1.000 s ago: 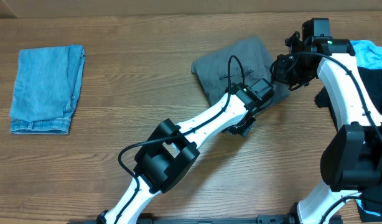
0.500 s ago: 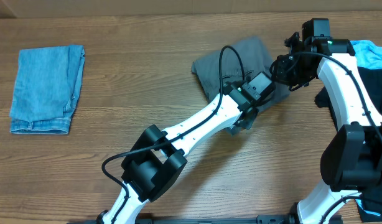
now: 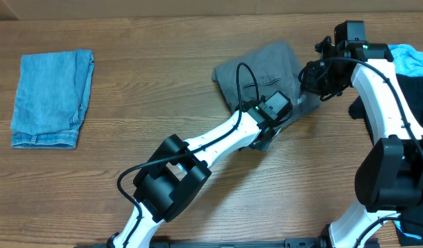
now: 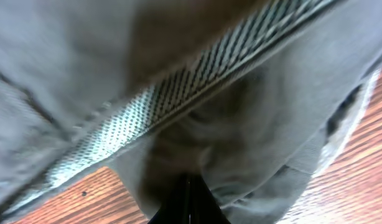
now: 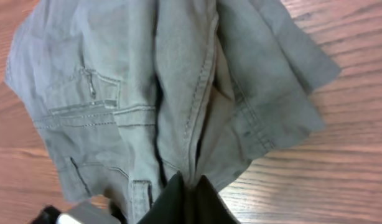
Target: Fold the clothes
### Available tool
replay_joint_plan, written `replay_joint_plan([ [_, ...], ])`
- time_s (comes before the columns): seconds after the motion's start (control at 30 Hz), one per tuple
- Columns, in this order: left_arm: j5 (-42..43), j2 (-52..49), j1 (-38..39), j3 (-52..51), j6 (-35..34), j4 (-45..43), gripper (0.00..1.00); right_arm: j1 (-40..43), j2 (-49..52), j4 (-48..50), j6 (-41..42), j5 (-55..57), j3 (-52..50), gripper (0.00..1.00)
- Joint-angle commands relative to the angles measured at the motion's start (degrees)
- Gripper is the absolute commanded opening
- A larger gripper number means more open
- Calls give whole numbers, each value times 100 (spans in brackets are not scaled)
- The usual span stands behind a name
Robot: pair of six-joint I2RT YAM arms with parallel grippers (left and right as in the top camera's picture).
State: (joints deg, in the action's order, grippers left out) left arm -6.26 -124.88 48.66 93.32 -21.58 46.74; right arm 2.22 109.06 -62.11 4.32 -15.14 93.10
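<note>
Left tool [image 4: 190, 185], right tool [image 5: 186, 184] seemingly clamped.

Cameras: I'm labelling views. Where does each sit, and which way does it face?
Overhead: above the table, facing straight down; shows left arm, right arm, grey shorts, folded denim.
Left wrist: on the left arm, close against the grey shorts; left gripper at bottom edge.
Right wrist: on the right arm, looking past the right gripper onto the grey shorts.
Shared: all three see the grey shorts.
</note>
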Motion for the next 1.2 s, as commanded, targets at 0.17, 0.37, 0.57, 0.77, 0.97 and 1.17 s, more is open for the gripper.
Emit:
replay_joint_plan([
  [0.17,-9,39,-33,-173,-179,-59,4,0,-72,2,-2,4,131,49],
  [0.37,-7,39,-33,-173,-179,-55,4,0,-59,92,-2,74,-96,53],
  [0.57,24,39,-33,-173,-179,-48,4,0,-59,328,-26,160,-592,54],
  [0.77,35,39,-33,-173,-177,-48,4,0,-59,721,-332,157,-1189,54],
  [0.97,37,39,-33,-173,-177,-26,4,-103,-59,1121,-586,149,-1534,58],
  [1.17,127,39,-35,-173,-175,-24,4,-321,-61,1388,-778,463,-1596,63],
])
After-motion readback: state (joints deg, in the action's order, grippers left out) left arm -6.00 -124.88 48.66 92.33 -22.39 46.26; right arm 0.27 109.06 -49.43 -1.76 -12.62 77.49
